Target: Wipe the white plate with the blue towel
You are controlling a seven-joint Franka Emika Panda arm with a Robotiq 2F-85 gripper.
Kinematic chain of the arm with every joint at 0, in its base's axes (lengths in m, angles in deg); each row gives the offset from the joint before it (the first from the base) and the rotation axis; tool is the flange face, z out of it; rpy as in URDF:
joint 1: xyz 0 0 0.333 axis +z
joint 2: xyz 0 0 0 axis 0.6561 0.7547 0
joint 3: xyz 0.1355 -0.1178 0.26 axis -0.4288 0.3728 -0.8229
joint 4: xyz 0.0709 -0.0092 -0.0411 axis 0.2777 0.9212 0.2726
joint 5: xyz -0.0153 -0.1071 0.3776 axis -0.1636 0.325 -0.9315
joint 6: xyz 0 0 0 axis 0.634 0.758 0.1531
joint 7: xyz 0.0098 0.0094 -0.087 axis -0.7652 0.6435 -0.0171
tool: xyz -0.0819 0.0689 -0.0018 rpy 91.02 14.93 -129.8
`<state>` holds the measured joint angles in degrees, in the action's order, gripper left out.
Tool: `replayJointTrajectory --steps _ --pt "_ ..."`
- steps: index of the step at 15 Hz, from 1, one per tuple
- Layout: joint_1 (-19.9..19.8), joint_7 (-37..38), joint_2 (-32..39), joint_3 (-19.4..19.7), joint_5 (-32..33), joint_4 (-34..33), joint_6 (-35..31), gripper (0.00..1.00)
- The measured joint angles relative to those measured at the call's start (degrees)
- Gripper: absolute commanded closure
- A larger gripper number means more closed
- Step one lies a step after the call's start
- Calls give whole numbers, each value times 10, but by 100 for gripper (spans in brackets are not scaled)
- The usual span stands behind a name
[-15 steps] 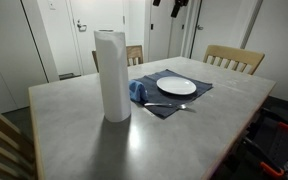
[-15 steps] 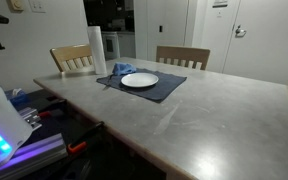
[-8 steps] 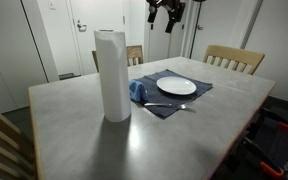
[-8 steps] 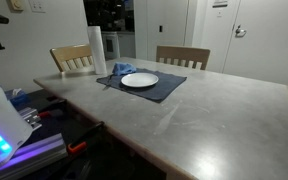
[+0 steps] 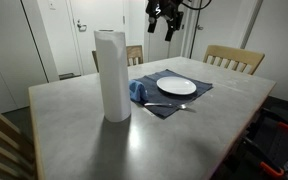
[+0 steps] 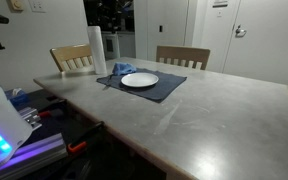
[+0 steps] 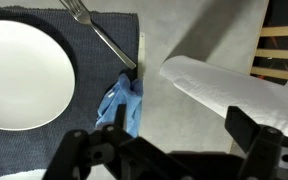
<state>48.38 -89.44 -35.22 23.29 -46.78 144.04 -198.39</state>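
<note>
— So, where do we have the gripper?
— High above the table, jaws apart.
— And our towel?
— Crumpled at the mat's edge, just beside the plate, by the fork's handle end.

Two cameras beside the bench, one on the wrist.
In an exterior view the paper roll stands close; in an exterior view the roll is far. The wrist view faces straight down; all share the white plate.
</note>
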Motion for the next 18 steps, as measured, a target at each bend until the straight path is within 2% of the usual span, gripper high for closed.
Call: replayJointTrajectory --steps 8,14,18 --pt "0 -1 15 -1 9 -4 0 0" --pt "0 -2 75 -9 30 -29 0 0" --pt "0 -7 131 -17 51 -69 0 0"
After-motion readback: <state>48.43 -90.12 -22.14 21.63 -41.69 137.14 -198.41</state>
